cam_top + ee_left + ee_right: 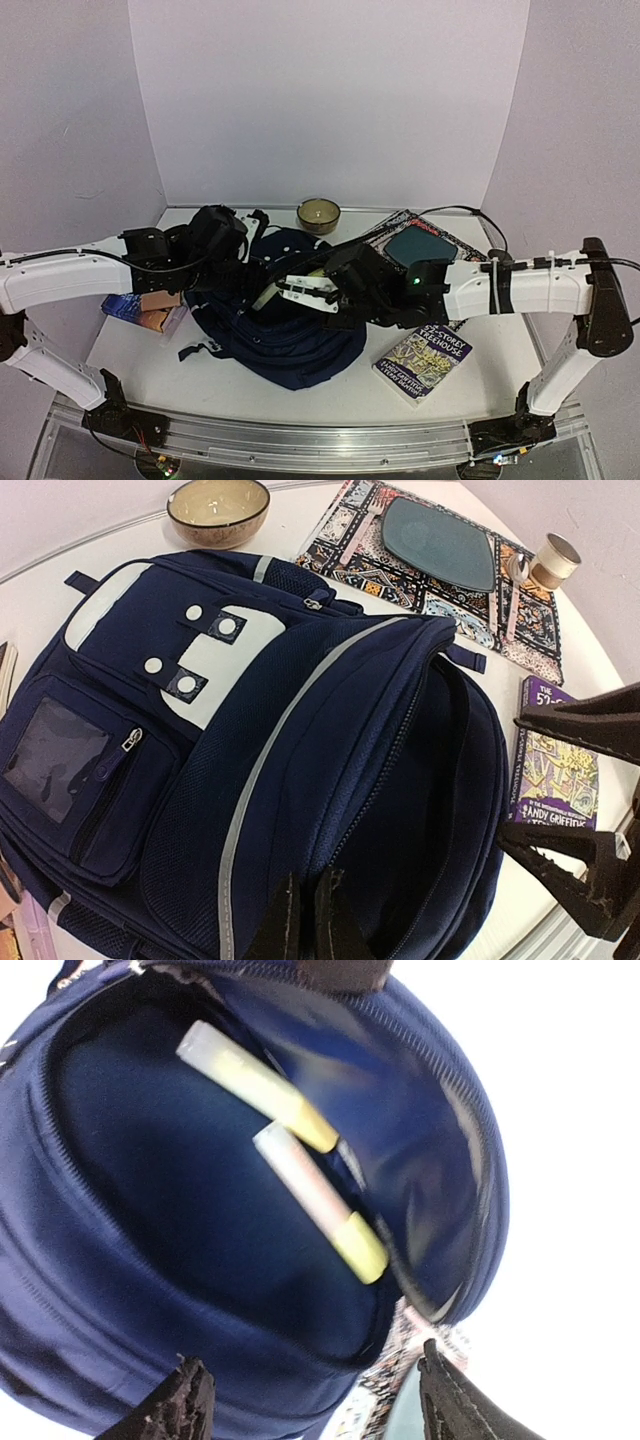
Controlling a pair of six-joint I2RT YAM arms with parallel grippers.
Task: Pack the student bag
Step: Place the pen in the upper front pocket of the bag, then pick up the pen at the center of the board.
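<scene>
Left arm [60, 280], right arm [530, 287] — white shells on long links, black housings at joints. Right arm: small green light [415, 281] near wrist, white cable ties [495, 278] round forearm, black cable [628, 264] at elbow. Right gripper [315, 1405]: fingers [190, 1400] black, tapered — rough, foam-like surface.

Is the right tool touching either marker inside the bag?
Apart. Right wrist view: the open right tool sits clear of the upper marker and lower marker, student bag lining between.

A tan bowl [318, 214] sits at twelve o'clock on the table [150, 370], a patterned placemat [400, 585] bearing a teal plate [440, 542] at two, a paperback [425, 362] at four.
</scene>
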